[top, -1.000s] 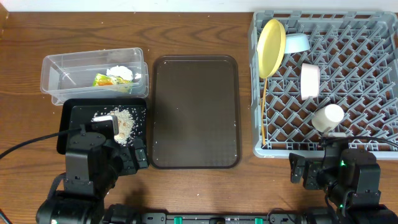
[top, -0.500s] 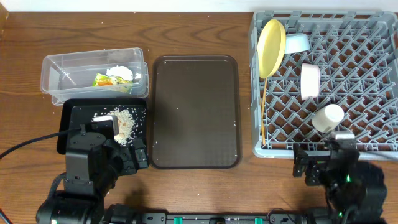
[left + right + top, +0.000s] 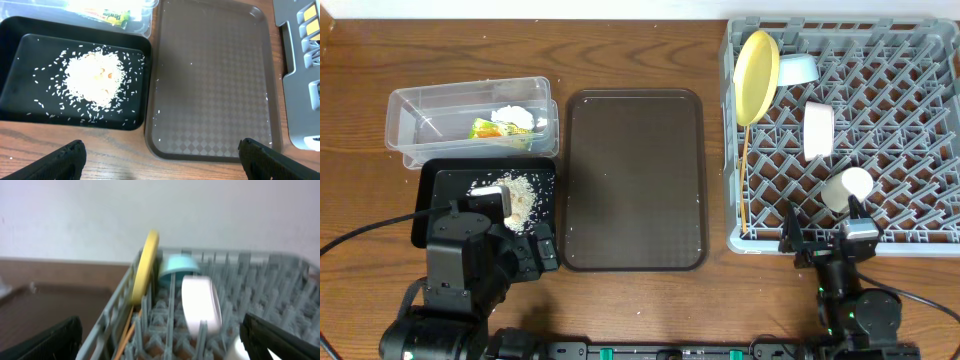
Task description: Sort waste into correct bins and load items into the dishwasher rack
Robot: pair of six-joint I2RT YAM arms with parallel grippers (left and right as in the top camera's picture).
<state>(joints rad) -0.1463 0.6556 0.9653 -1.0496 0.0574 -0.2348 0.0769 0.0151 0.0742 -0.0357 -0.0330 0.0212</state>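
Waste lies sorted by the counter's left edge: snack wrapper (image 3: 490, 128) in the clear tub (image 3: 400, 120), rice scraps (image 3: 95, 80) in the black tray (image 3: 15, 50). Our left gripper (image 3: 161, 152) hangs above, fingers spread, empty. At the right edge, the rack (image 3: 910, 120) holds plate (image 3: 756, 62), bowls, cup (image 3: 847, 187) and chopsticks (image 3: 744, 180). Our right gripper (image 3: 160, 325), fingers spread and empty, hovers at the rack's near rim. We judge a careless swing there could topple the cup.

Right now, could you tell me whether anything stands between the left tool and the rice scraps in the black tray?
Nothing visible does. From the open left tool, the rice scraps lie uncovered in the black tray, past only its low near wall.
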